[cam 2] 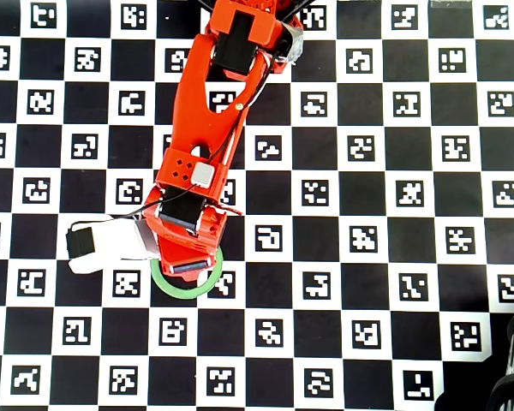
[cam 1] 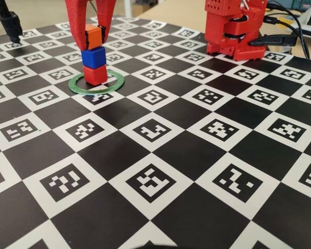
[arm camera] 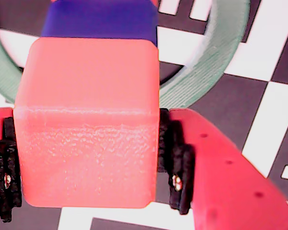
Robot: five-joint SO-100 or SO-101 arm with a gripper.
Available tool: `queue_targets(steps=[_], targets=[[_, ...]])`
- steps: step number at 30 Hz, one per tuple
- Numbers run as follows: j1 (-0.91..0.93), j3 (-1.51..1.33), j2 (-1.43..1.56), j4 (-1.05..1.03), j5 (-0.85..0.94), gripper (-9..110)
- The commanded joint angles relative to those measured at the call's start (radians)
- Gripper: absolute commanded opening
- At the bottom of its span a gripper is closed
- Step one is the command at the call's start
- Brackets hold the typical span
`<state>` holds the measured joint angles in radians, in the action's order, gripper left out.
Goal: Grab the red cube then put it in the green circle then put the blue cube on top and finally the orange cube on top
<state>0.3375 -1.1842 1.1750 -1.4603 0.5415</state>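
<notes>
In the fixed view the red cube (cam 1: pixel 95 74) stands inside the green circle (cam 1: pixel 114 85). The blue cube (cam 1: pixel 92 57) sits on top of it. The orange cube (cam 1: pixel 94 37) is at the top of the stack, touching the blue one, with my gripper (cam 1: pixel 93 42) shut on it. The wrist view shows the orange cube (arm camera: pixel 86 143) pressed between both black pads (arm camera: pixel 178 165), the blue cube (arm camera: pixel 101 19) just beyond it and part of the green circle (arm camera: pixel 216 57). From overhead the arm hides all three cubes; only the green circle (cam 2: pixel 167 285) shows.
The arm's red base (cam 1: pixel 233 28) stands at the back right of the fixed view with cables (cam 1: pixel 295 31) beside it. A black stand (cam 1: pixel 10 23) is at the back left. The black-and-white marker board (cam 1: pixel 155 181) covers the table.
</notes>
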Motion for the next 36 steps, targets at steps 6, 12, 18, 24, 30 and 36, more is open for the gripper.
queue_targets(steps=[6,12,18,24,30,36], targets=[[-0.014,0.009,0.058,0.006,-0.012,9],[-0.015,0.005,0.060,0.006,-0.015,9],[-0.014,-0.002,0.061,0.008,-0.014,31],[-0.011,-0.005,0.061,0.009,-0.018,37],[-0.009,-0.005,0.061,0.009,-0.020,38],[-0.006,0.005,0.075,-0.003,-0.018,38]])
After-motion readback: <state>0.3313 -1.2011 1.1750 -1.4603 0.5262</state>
